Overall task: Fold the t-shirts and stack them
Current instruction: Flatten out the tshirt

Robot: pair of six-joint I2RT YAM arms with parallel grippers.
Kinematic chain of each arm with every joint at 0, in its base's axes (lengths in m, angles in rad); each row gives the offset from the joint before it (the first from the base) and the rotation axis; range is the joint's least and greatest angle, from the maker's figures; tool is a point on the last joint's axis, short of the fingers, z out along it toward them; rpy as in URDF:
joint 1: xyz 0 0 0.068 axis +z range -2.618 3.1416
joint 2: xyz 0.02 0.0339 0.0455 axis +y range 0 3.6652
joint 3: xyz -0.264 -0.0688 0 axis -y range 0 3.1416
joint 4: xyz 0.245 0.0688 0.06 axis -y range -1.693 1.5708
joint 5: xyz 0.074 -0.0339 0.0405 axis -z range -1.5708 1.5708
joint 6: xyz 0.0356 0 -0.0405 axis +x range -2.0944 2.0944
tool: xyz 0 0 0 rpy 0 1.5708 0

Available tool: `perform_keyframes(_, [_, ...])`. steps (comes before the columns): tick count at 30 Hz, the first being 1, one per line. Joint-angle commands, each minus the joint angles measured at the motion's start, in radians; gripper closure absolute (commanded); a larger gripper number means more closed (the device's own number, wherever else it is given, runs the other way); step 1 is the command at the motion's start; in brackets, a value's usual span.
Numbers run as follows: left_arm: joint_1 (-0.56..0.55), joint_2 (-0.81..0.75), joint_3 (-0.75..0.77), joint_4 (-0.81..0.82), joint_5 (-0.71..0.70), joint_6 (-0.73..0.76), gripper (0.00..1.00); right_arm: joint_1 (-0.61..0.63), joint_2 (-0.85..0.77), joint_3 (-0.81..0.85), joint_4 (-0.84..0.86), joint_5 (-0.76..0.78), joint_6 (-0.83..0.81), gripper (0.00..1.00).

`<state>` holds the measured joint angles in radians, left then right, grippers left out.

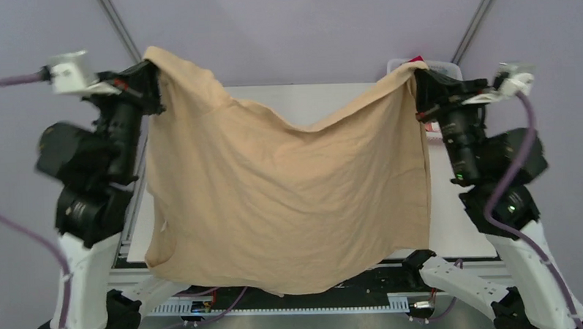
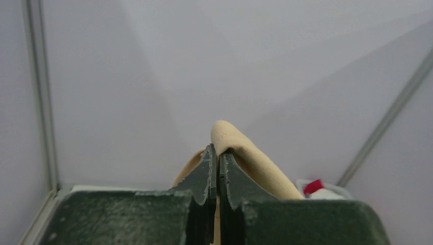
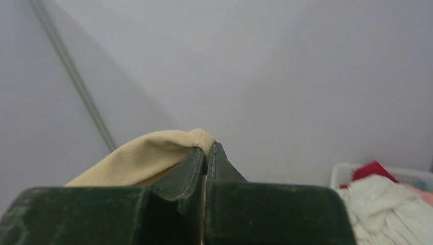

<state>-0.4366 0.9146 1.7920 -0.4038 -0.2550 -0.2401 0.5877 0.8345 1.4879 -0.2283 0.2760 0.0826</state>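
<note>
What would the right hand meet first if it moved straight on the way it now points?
Beyond the tan t-shirt pinched in the right hand, probably only the pale back wall; the white basket sits off that line. Depth is unclear.

White table (image 1: 301, 102), white basket (image 3: 341, 168) at its far right corner, pale grey walls (image 1: 306, 25), slanted metal struts (image 1: 119, 28)

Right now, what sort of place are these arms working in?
Likely a robotics lab cell: plain grey panel walls with metal struts, a white table, and the left gripper and right gripper holding up a tan t-shirt.
</note>
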Motion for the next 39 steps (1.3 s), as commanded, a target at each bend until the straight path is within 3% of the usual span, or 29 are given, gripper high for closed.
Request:
perform_keyframes(1, [0.007, 0.211, -0.181, 0.113, -0.314, 0.127, 1.0, -0.011, 0.142, -0.167, 0.115, 0.385, -0.061, 1.0])
perform_keyframes(3, [0.038, 0.33, -0.211, 0.129, -0.347, 0.112, 1.0, -0.066, 0.215, -0.241, 0.15, 0.437, -0.013, 1.0])
perform_keyframes(5, [0.079, 0.475, -0.207, 0.104, -0.307, 0.07, 1.0, -0.163, 0.304, -0.305, 0.153, 0.362, 0.095, 1.0])
perform_keyframes(7, [0.111, 0.64, -0.177, 0.084, -0.283, 0.048, 0.92, -0.248, 0.409, -0.369, 0.186, 0.256, 0.196, 1.0])
perform_keyframes(8, [0.12, 0.763, -0.15, 0.059, -0.258, 0.038, 0.75, -0.278, 0.471, -0.383, 0.201, 0.219, 0.244, 1.0])
perform_keyframes(9, [0.137, 0.826, -0.083, -0.008, -0.235, 0.021, 0.64, -0.301, 0.535, -0.381, 0.209, 0.186, 0.277, 0.97])
perform_keyframes(10, [0.142, 0.937, 0.013, -0.047, -0.2, 0.01, 0.32, -0.318, 0.592, -0.369, 0.212, 0.153, 0.296, 0.92])
perform_keyframes(12, [0.148, 1.076, 0.152, -0.158, -0.185, -0.006, 0.04, -0.336, 0.695, -0.32, 0.204, 0.134, 0.309, 0.74])
perform_keyframes(14, [0.149, 1.146, 0.233, -0.231, -0.195, -0.015, 0.0, -0.339, 0.754, -0.267, 0.181, 0.133, 0.297, 0.42])
perform_keyframes(17, [0.15, 1.124, 0.22, -0.229, -0.171, -0.033, 0.0, -0.34, 0.76, -0.238, 0.157, 0.1, 0.298, 0.03])
perform_keyframes(24, [0.15, 0.915, -0.056, -0.227, -0.059, -0.16, 0.0, -0.323, 0.591, -0.374, 0.145, -0.141, 0.301, 0.0])
perform_keyframes(31, [0.15, 0.666, -0.456, -0.135, 0.258, -0.283, 0.0, -0.308, 0.451, -0.586, 0.076, -0.312, 0.365, 0.0])
perform_keyframes(35, [0.149, 0.585, -0.71, 0.0, 0.386, -0.335, 0.0, -0.307, 0.456, -0.661, 0.04, -0.319, 0.372, 0.0])
perform_keyframes(39, [0.15, 0.589, -0.827, 0.065, 0.395, -0.353, 0.0, -0.306, 0.529, -0.676, 0.018, -0.334, 0.374, 0.0])
